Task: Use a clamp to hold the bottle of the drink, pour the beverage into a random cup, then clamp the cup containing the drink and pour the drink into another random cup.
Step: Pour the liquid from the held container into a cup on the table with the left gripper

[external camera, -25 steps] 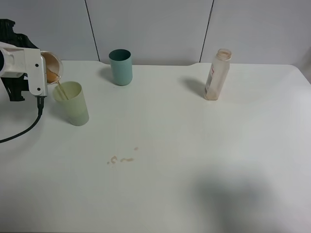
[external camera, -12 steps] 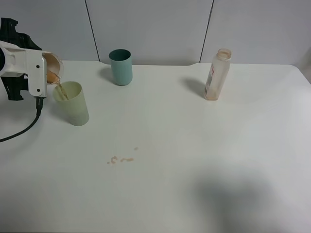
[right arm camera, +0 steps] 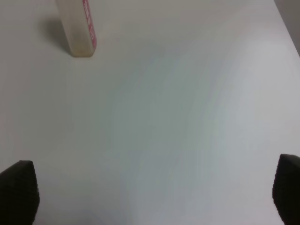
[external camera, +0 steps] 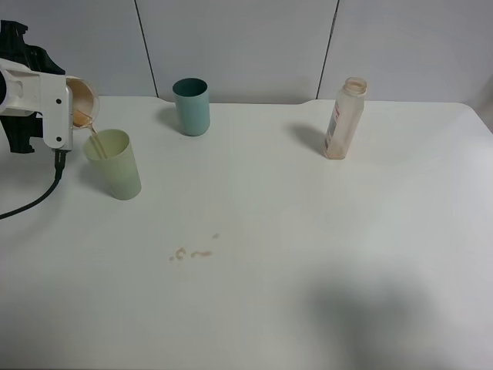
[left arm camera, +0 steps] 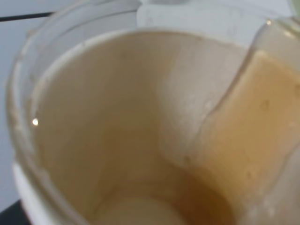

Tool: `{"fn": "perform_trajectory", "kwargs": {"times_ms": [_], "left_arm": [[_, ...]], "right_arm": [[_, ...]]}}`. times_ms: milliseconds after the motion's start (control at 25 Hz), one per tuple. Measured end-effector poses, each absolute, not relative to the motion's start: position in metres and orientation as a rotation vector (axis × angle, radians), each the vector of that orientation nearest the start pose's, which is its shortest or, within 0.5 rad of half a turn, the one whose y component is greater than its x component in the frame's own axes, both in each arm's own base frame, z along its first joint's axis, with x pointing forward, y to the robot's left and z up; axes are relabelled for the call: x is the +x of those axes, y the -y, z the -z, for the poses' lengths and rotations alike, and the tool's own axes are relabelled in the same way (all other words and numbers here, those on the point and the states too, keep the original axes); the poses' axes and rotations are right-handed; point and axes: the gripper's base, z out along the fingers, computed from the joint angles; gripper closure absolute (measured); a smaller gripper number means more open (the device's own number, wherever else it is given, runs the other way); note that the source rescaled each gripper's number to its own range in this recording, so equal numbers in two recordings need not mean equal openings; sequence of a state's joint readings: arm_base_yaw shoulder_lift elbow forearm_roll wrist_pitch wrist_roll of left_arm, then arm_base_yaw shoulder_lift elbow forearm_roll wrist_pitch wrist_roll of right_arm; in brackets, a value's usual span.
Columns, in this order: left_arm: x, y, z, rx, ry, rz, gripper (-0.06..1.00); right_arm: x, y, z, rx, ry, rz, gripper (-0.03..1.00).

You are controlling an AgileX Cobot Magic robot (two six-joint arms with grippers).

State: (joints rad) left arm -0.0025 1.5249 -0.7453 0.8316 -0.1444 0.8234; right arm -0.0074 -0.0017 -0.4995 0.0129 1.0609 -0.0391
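Bottle [external camera: 344,119] label, red band, illegible print

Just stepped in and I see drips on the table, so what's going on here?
The left arm holds the clear cup tipped over the pale green tumbler, and a thin brown stream of the drink is running into it. The bottle stands upright at the far right, the teal cup sits unused at the back, and a few brown drops lie mid-table. The right gripper idles with open jaws.
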Motion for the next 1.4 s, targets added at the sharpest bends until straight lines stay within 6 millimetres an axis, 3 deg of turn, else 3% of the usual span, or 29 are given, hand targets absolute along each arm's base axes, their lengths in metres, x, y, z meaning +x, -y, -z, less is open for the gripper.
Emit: {"fn": "perform_trajectory", "kwargs": {"times_ms": [720,1400], "left_arm": [[0.301,0.017,-0.227,1.741,-1.454,-0.849,0.92],[0.299,0.025,-0.225,1.785,-1.461,-0.841,0.92]], "right_arm": [[-0.005,-0.001,-0.277,-0.033,-2.043,0.014,-0.03],[-0.005,-0.001,-0.277,-0.033,-2.043,0.014,-0.03]]}}
